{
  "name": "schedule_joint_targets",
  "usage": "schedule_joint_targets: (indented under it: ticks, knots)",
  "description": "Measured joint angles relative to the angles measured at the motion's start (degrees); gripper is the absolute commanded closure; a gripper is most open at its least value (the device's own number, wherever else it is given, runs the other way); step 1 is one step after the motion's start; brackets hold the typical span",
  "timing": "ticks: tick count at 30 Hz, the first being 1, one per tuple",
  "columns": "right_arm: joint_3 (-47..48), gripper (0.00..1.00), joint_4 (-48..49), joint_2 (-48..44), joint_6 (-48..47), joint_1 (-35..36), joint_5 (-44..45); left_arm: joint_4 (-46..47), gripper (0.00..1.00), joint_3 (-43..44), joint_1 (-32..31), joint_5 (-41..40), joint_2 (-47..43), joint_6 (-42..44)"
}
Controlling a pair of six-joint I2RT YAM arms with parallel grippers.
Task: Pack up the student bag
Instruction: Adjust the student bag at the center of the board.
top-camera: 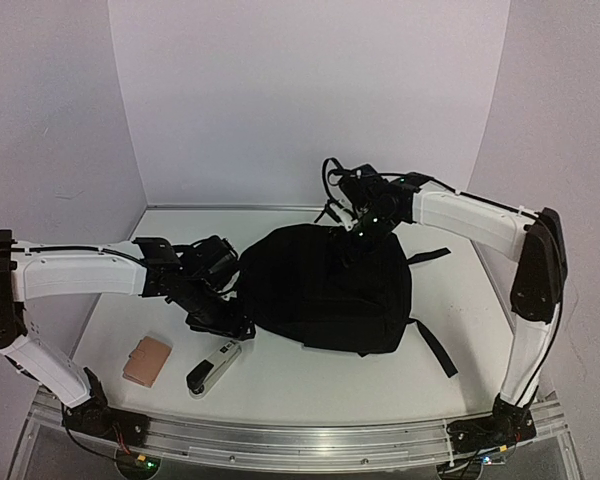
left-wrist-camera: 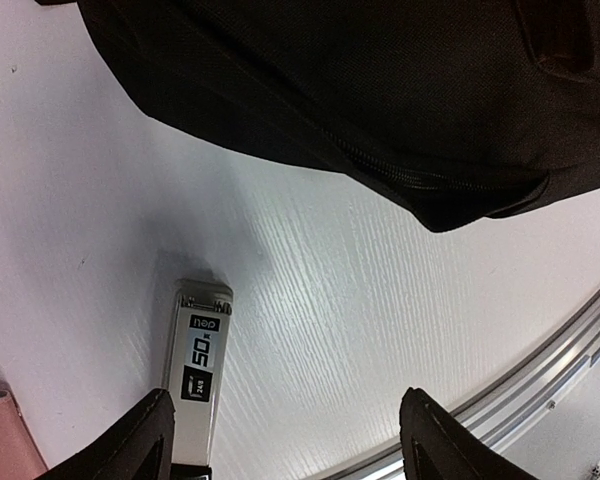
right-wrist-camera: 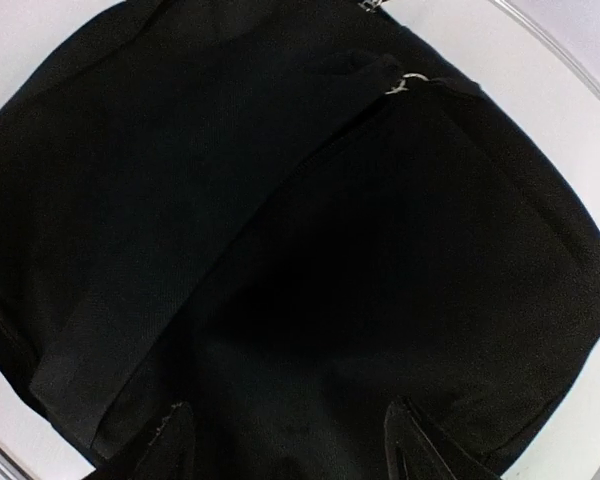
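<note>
The black student bag (top-camera: pixel 325 288) lies flat in the middle of the table, zipped shut as far as I can see. It fills the right wrist view (right-wrist-camera: pixel 300 240) and the top of the left wrist view (left-wrist-camera: pixel 380 90). My left gripper (top-camera: pixel 225 325) is open and empty, low at the bag's near left corner; its fingertips (left-wrist-camera: pixel 130 445) frame a stapler on the table below. My right gripper (top-camera: pixel 360 240) is open and empty, hovering over the bag's far edge. The white and black stapler (top-camera: pixel 213 366) lies near the front; it also shows in the left wrist view (left-wrist-camera: pixel 198 370).
A small pink case (top-camera: pixel 146 360) lies left of the stapler. The bag's straps (top-camera: pixel 435 345) trail to the right. A metal rail (top-camera: pixel 300 440) runs along the table's front edge. White walls close in the back and sides.
</note>
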Motion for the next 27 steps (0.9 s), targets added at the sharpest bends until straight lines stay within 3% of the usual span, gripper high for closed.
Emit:
schedule_joint_targets:
  ticks: [4, 7, 12, 18, 27]
  knots:
    - [1.48, 0.55, 0.10, 4.71, 0.94, 0.89, -0.51, 0.00, 0.23, -0.04, 0.00, -0.09, -0.16, -0.16]
    - [3.39, 0.59, -0.63, 7.63, 1.68, 1.34, -0.61, -0.05, 0.23, -0.34, 0.00, -0.45, -0.83, -0.24]
    - [7.31, 0.53, -2.03, 10.37, 3.05, 1.78, -0.99, 0.37, 0.23, -1.01, 0.00, -0.58, -1.63, -0.53]
    - [11.53, 0.36, -2.07, 11.72, 4.25, 2.61, -1.99, 0.54, 0.23, -2.09, 0.00, -0.58, -2.09, -1.38]
    - [13.25, 0.34, -2.03, 14.41, 4.68, 4.23, -2.07, 0.62, 0.23, -2.19, 0.00, -0.56, -2.64, -1.44]
